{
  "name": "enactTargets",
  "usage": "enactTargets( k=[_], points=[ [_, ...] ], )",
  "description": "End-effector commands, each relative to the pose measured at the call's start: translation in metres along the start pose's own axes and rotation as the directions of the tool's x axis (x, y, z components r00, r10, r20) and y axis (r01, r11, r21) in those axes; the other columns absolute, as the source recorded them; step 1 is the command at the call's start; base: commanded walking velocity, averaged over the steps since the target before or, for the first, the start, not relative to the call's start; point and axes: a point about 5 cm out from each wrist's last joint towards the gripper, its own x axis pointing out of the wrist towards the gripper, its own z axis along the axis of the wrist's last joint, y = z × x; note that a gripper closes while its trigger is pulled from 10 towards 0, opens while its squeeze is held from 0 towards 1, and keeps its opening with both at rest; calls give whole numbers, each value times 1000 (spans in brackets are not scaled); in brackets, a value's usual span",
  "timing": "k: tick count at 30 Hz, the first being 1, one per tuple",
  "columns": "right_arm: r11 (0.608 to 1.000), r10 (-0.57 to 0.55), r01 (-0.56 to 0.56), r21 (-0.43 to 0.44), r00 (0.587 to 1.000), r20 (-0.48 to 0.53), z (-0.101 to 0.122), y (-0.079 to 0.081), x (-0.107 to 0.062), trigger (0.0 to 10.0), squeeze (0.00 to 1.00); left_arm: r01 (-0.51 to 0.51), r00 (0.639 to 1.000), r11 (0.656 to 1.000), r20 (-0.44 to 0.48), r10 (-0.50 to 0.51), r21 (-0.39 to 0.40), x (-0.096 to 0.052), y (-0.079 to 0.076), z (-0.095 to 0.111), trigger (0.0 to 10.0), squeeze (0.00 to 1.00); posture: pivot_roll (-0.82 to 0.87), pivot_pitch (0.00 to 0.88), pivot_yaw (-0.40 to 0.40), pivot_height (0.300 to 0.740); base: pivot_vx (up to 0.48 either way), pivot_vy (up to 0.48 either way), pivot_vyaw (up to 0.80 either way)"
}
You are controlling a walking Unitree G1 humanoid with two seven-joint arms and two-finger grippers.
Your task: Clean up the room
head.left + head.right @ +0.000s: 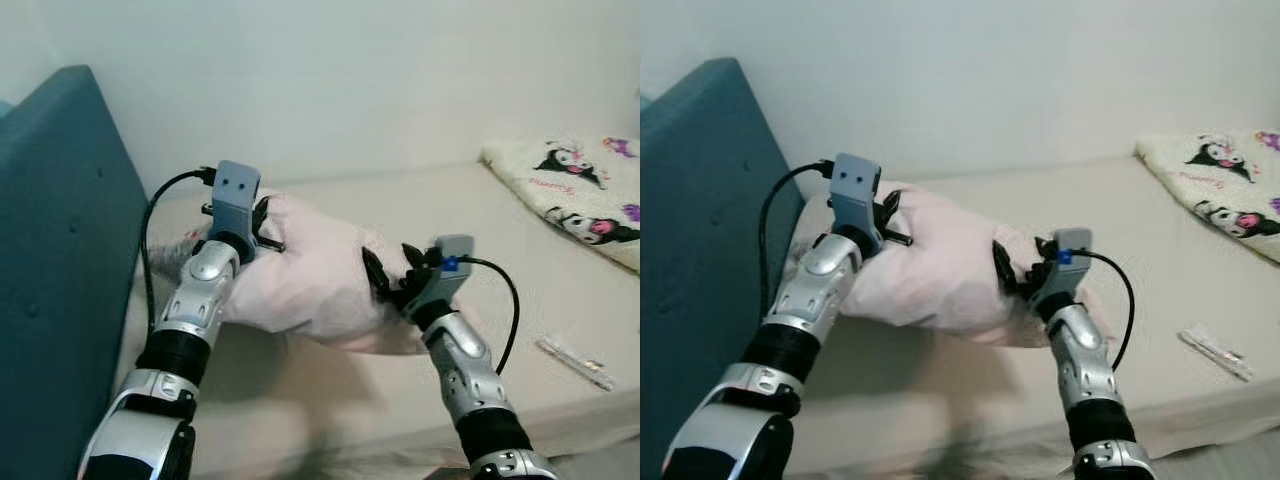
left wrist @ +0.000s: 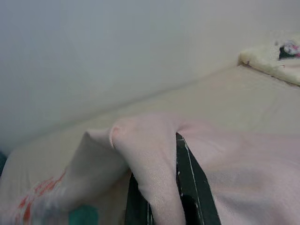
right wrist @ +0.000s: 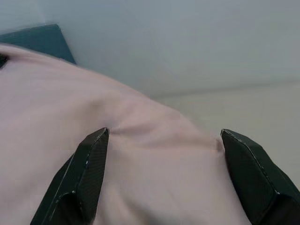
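Observation:
A soft pink pillow is held up above the beige mattress near the teal headboard. My left gripper is at the pillow's upper left corner, shut on a fold of its fabric, which is pinched between the black fingers. My right gripper is at the pillow's right end. It is open, with its fingers spread wide and the pink cover bulging between them. The pillow's underside is hidden.
The teal padded headboard stands along the left. A white blanket with cartoon prints lies at the far right of the bed. A small clear wrapper rests on the mattress near the front right edge. A white wall runs behind.

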Motion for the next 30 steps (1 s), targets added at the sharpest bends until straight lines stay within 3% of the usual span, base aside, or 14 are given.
enactTargets(
  k=[1,8,13,18,25,30],
  points=[
    [1000,16,-16,-4,1000,-6,-2,5,1,10000,0,9,996,1000,86,-10,8,1,-5,13,10000,0,-150,49,28,722,0,285,0],
    [1000,14,-14,-1,1000,-3,-2,5,1,10000,0,3,997,998,73,2,-66,-2,-9,9,10000,0,-145,48,25,722,0,153,0],
    [1000,16,-16,-2,1000,0,-1,6,1,10000,0,18,999,998,50,-15,-54,-4,-18,3,10000,0,-145,47,26,722,0,0,0],
    [1000,14,-14,-2,1000,3,0,5,2,10000,0,33,999,998,36,-31,-56,-3,-30,0,10000,0,-148,47,29,722,0,-374,0],
    [1000,10,-10,-3,1000,3,-1,5,1,10000,0,10,995,1000,103,-8,-24,8,-37,19,10000,0,-150,48,30,722,0,-206,0],
    [1000,10,-10,-4,1000,3,-1,5,0,10000,0,-68,985,995,153,79,-73,24,-26,43,10000,0,-152,50,30,722,0,0,0]
  ],
)
